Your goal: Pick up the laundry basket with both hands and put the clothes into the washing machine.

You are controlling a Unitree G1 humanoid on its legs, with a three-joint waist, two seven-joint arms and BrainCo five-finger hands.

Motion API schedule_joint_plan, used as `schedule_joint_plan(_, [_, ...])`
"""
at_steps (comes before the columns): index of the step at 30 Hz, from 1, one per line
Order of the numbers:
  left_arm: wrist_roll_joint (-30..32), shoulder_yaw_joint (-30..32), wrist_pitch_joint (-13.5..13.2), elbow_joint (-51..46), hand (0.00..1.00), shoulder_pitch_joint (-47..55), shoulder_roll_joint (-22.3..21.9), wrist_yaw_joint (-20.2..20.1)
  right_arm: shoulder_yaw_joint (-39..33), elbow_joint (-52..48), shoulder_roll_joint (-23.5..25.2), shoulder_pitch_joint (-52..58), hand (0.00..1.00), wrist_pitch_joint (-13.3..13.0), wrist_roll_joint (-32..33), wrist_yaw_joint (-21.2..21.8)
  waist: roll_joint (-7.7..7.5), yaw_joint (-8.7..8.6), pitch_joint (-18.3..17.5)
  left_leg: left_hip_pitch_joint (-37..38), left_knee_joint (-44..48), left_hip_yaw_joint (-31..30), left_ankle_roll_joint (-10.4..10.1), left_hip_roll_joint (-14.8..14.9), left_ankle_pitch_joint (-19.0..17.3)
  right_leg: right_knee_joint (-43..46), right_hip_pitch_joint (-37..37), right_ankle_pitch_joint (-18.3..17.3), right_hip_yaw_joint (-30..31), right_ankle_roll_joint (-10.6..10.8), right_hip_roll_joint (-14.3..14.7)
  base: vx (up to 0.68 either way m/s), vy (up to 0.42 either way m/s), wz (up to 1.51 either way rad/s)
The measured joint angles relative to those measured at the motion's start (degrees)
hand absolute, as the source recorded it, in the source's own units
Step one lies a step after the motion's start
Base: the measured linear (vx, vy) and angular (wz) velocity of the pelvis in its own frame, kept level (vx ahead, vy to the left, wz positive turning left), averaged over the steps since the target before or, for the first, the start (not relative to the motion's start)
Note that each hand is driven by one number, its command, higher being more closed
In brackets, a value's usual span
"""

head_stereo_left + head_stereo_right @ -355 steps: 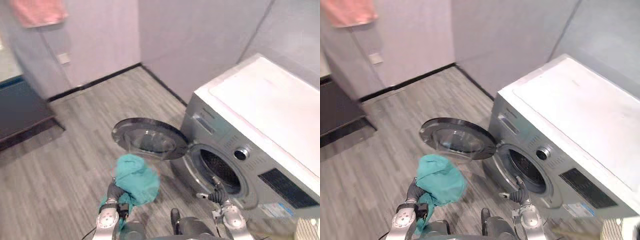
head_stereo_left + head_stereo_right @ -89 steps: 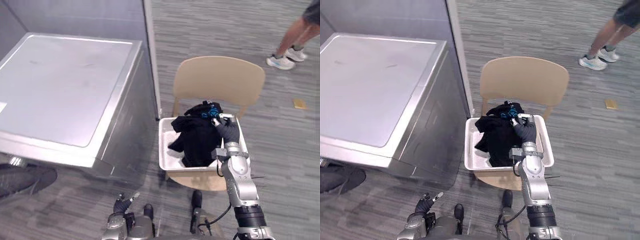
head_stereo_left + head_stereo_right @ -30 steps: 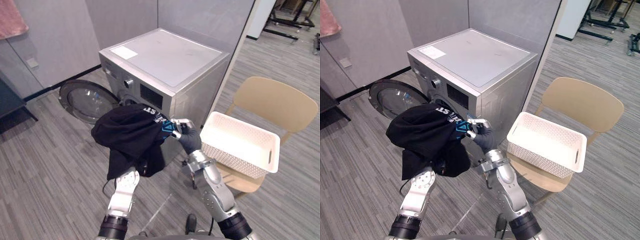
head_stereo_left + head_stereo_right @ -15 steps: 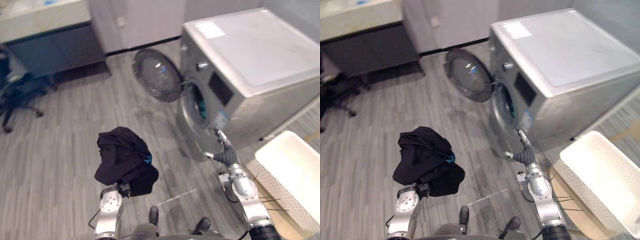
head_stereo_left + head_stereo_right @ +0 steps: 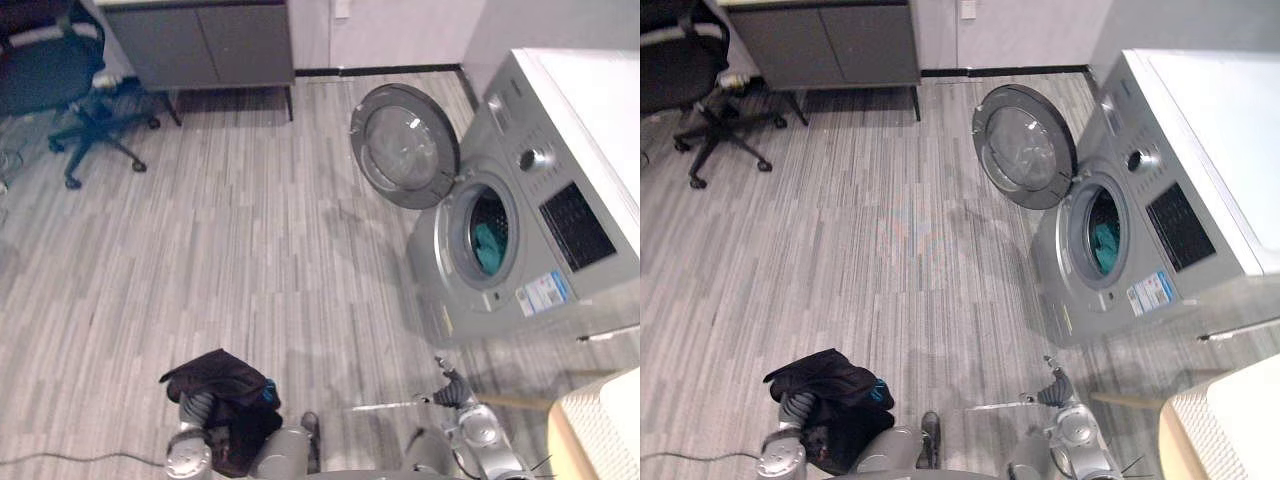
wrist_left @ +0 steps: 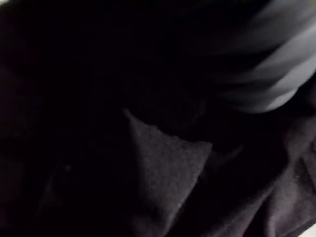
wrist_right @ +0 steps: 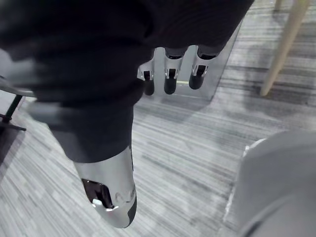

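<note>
Floor (image 5: 230, 260): grey wood-look planks, boards running toward the far wall, dull sheen mid-room. Far wall (image 5: 410, 25): pale, plain. Black skirting (image 5: 380, 71) runs along its foot, white outlet plate (image 5: 343, 8) above that. Dark grey cabinet (image 5: 200, 45) stands against the same wall: two flat doors, pale top, thin dark legs, shadow underneath. Dark office chair (image 5: 45, 60) sits just left of the cabinet, its star base (image 5: 100, 150) on castors out on the planks. Tan wooden chair leg (image 7: 284, 47) stands on the same flooring in the right wrist view. Lighting is soft and even, shadows faint.
</note>
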Motion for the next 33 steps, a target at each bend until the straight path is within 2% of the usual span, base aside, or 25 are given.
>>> schedule_joint_plan(1, [-0.01, -0.68, 0.04, 0.34, 1.0, -1.36, 0.89, -0.01, -1.12, 0.0, 0.35, 0.18, 0.0, 0.01, 1.26, -0.3, -0.28, -1.01, 0.48, 1.51, -0.18, -2.34, -0.17, -0.3, -1.33, -6.4, -2.81, 0.13, -0.34, 0.57, 3.24, 0.34, -0.04, 0.79])
schedule_joint_plan(2, [-0.02, -1.33, 0.04, 0.78, 1.0, -2.28, 1.0, -0.04, -1.72, 0.02, 0.35, 0.51, 0.0, 0.04, 1.52, -0.44, -0.2, -1.31, 0.53, 2.34, -0.29, -3.4, -0.2, -0.39, -2.02, -10.65, -3.82, 1.04, -0.42, 1.3, 4.38, 0.38, -0.064, 1.02])
schedule_joint_plan(3, [-0.01, -1.82, 0.01, 1.72, 1.0, -3.68, 0.93, -0.15, -2.4, 0.15, 0.31, 1.03, 0.0, 0.18, 1.96, -0.66, -0.35, -2.06, 0.62, 4.31, -1.28, -5.0, -1.2, -0.65, -2.19, -20.49, -4.37, 4.42, -0.81, 1.65, 5.85, 0.56, -0.147, 0.96])
schedule_joint_plan(4, [0.0, -1.82, -0.01, 2.14, 1.0, -4.54, 0.58, -0.15, -2.58, 0.18, 0.33, 1.28, 0.0, 0.3, 1.99, -0.79, -0.74, -2.61, 0.61, 6.68, -2.22, -6.55, -2.63, -0.85, -2.85, -28.76, -4.54, 8.35, -1.03, 0.48, 7.21, 0.61, -0.177, 0.95])
schedule_joint_plan(5, [0.0, -1.82, -0.01, 2.3, 1.0, -4.6, 0.36, -0.16, -2.61, 0.16, 0.33, 1.32, 0.0, 0.42, 1.99, -0.92, -0.81, -2.89, 0.62, 8.01, -2.63, -7.1, -3.64, -0.6, -3.49, -31.1, -5.06, 10.55, -1.29, -0.64, 7.9, 0.56, -0.185, 0.93])
schedule_joint_plan(7, [0.07, -3.46, -0.06, 2.31, 1.0, -4.52, 0.21, -0.32, -2.56, -0.57, 0.29, 2.31, 0.0, 0.47, 1.95, -1.08, -1.62, -4.29, 0.0, 10.87, -2.37, -7.95, -6.44, -0.14, -5.14, -29.19, -5.29, 17.15, -1.27, -5.71, 7.94, 0.55, -0.229, 0.81])
schedule_joint_plan(8, [0.18, -4.01, -0.02, 2.18, 1.0, -4.5, -1.18, -0.88, -2.48, -1.73, -0.27, 2.28, 0.0, 0.68, 1.94, -1.1, 0.66, -3.67, 0.14, 10.81, 1.46, -6.35, -8.7, 2.1, -5.88, -25.2, -5.24, 17.42, -2.79, -7.67, 9.4, 0.74, -0.318, 0.24])
schedule_joint_plan(10, [0.18, -2.72, 0.0, 0.45, 1.0, -3.44, -4.6, -1.28, -1.41, -7.38, 0.01, 2.05, 0.0, 0.57, 1.93, -0.99, 2.74, -3.41, 1.13, 4.6, 19.67, -2.44, -11.67, 6.12, -3.6, -23.89, -2.21, 13.49, -3.21, -9.59, 12.98, 0.62, -0.221, -0.35])
schedule_joint_plan(11, [0.15, -1.92, 0.04, -0.23, 1.0, -2.41, -6.36, -1.36, -0.18, -10.81, -0.22, 2.17, 0.0, 0.5, 1.96, -1.07, 3.52, -2.55, 1.47, -0.89, 34.67, -1.17, -12.49, 9.58, 1.61, -24.42, 1.28, 11.75, -1.99, -10.71, 15.66, 0.58, -0.141, -0.86])
schedule_joint_plan(12, [0.15, -3.34, 0.08, -0.38, 1.0, -2.33, -6.73, -1.55, 0.17, -13.19, 0.03, 2.19, 0.0, 0.35, 2.07, -1.31, 3.55, -1.44, 1.55, -4.67, 44.82, -1.01, -12.0, 11.83, 1.08, -25.79, 5.13, 10.4, -0.38, -11.44, 18.23, 0.55, -0.126, -0.96])
schedule_joint_plan(13, [0.14, -4.21, 0.1, -0.76, 1.0, -2.5, -6.8, -1.79, 0.21, -14.34, 0.21, 2.18, 0.0, 0.31, 2.12, -1.48, 3.34, -0.7, 1.68, -6.61, 47.77, -0.94, -11.54, 12.31, 0.8, -26.42, 6.95, 9.98, 0.42, -11.76, 18.89, 0.52, -0.1, -0.86])
schedule_joint_plan(14, [0.06, -5.09, 0.07, -2.09, 1.0, -2.84, -7.13, -2.4, 0.2, -15.94, 0.68, 2.15, 0.0, 0.07, 2.84, -1.76, 2.18, -0.5, 1.85, -9.95, 49.24, 0.8, -9.59, 12.53, -0.35, -27.87, 10.24, 8.66, 2.57, -11.58, 19.23, 0.48, -0.075, -0.7])
schedule_joint_plan(15, [0.02, -5.39, 0.0, -2.77, 1.0, -3.3, -7.57, -2.48, 0.17, -16.65, 0.98, 2.11, 0.0, 0.03, 3.17, -1.77, 1.74, -0.2, 1.8, -12.49, 47.2, 2.37, -7.66, 12.57, -1.52, -28.95, 12.32, 8.12, 4.6, -11.22, 19.28, 0.45, -0.048, -0.73])
schedule_joint_plan(17, [0.02, -5.42, -0.01, -3.88, 1.0, -3.26, -8.3, -2.46, 0.0, -16.94, 1.08, 2.12, 0.0, 0.09, 3.16, -1.78, 1.71, 0.97, 1.84, -14.99, 39.87, 3.43, -6.3, 12.34, -2.72, -29.88, 14.77, 8.07, 8.97, -11.2, 19.77, 0.44, 0.066, -1.21])
schedule_joint_plan(18, [0.02, -5.48, 0.0, -3.95, 1.0, -3.23, -8.29, -2.41, 0.19, -16.92, 1.57, 2.19, 0.0, 0.24, 3.16, -1.83, 1.57, 1.9, 1.94, -14.85, 32.52, 2.64, -6.15, 11.11, -2.8, -29.71, 15.75, 7.9, 11.45, -10.91, 19.81, 0.39, 0.146, -1.59])
schedule_joint_plan(20, [0.02, -5.69, -0.07, -4.11, 1.0, -3.33, -8.37, -2.41, 0.24, -17.0, 1.95, 2.65, 0.0, 0.23, 3.15, -2.04, 1.56, 2.43, 1.9, -14.0, 21.71, -1.49, -6.92, 8.8, -2.23, -28.9, 16.55, 6.63, 14.37, -8.9, 19.64, 0.21, 0.14, -1.18])
schedule_joint_plan(21, [0.02, -5.83, -0.18, -4.25, 1.0, -3.24, -8.49, -2.38, 0.23, -17.05, 2.08, 2.96, 0.0, 0.21, 3.15, -2.24, 1.9, 2.38, 1.73, -13.07, 15.62, -4.76, -8.29, 7.64, -0.77, -27.74, 16.62, 4.92, 15.85, -7.57, 19.81, 0.31, 0.365, -1.38])
schedule_joint_plan(22, [0.02, -6.39, -0.2, -4.21, 1.0, -2.75, -9.22, -2.36, 0.03, -17.05, 1.73, 3.9, 0.0, 0.22, 3.15, -2.52, 4.61, 2.24, 0.87, -11.71, 9.31, -10.52, -9.61, 8.14, 8.18, -25.35, 16.09, 1.83, 18.15, -5.42, 22.01, 0.28, 0.383, -1.3])
schedule_joint_plan(24, [0.03, -6.68, -0.05, -3.32, 1.0, -3.39, -8.41, -2.41, -0.33, -15.76, 3.78, 4.67, 0.0, 0.69, 3.11, -2.52, 2.03, 1.92, 0.24, -10.79, 11.42, -6.96, -8.66, 7.4, 4.66, -22.93, 15.4, -0.37, 20.9, -3.51, 20.37, 0.18, 0.278, -1.14])
schedule_joint_plan(25, [0.03, -6.31, -0.04, -3.34, 1.0, -2.98, -7.89, -2.36, -0.09, -15.87, 5.04, 6.18, 0.0, 0.66, 3.1, -2.52, 0.31, 1.98, -0.33, -8.42, 10.76, -1.93, -7.51, 6.93, 3.3, -22.35, 15.35, -1.22, 23.74, -2.19, 18.7, 0.14, 0.198, -1.16])
schedule_joint_plan(28, [0.03, -5.97, -0.04, -3.53, 1.0, -1.46, -7.68, -2.28, 0.42, -15.72, 5.62, 6.25, 0.0, 0.66, 3.12, -2.5, -1.0, 2.11, -1.0, -4.58, 9.78, 6.91, -5.57, 7.96, 1.82, -22.59, 14.28, -0.2, 20.69, -1.44, 15.58, 0.09, 0.208, -1.66])
schedule_joint_plan(30, [-0.09, -6.01, -0.04, -3.29, 1.0, -0.79, -6.68, -2.26, 2.19, -12.63, 5.71, 2.45, 0.0, 0.38, 3.12, -2.36, -1.74, 2.42, -1.46, -0.69, 6.14, 17.61, -5.29, 9.9, 1.57, -23.12, 11.49, 1.21, 6.22, -2.41, 9.75, 0.03, 0.115, -2.16])
schedule_joint_plan(31, [-0.09, -6.01, -0.04, -3.1, 1.0, -0.84, -6.34, -2.25, 2.42, -11.38, 5.77, 1.35, 0.0, 0.33, 3.12, -2.3, -2.15, 2.39, -1.72, 0.25, 5.61, 19.8, -5.59, 10.67, 1.37, -23.73, 11.52, 1.22, 1.1, -2.56, 8.43, 0.03, 0.069, -2.23])
schedule_joint_plan(32, [-0.1, -6.06, -0.15, -1.85, 1.0, -1.16, -5.23, -2.32, 2.55, -7.52, 5.82, -1.31, 0.0, 0.11, 3.05, -2.23, -1.19, 2.37, -1.75, 1.5, 5.38, 24.09, -6.69, 12.25, 0.31, -25.32, 11.8, 3.09, -8.81, -5.03, 6.42, 0.04, 0.039, -2.0])
schedule_joint_plan(33, [-0.11, -5.97, -0.14, -0.35, 1.0, -1.88, -4.3, -2.34, 2.5, -4.61, 5.56, -3.0, 0.0, 0.11, 2.99, -2.26, -1.84, 1.92, -2.35, 2.09, 5.98, 27.01, -7.34, 13.61, -0.35, -26.14, 12.12, 5.53, -14.06, -4.51, 5.15, 0.06, 0.019, -1.85])
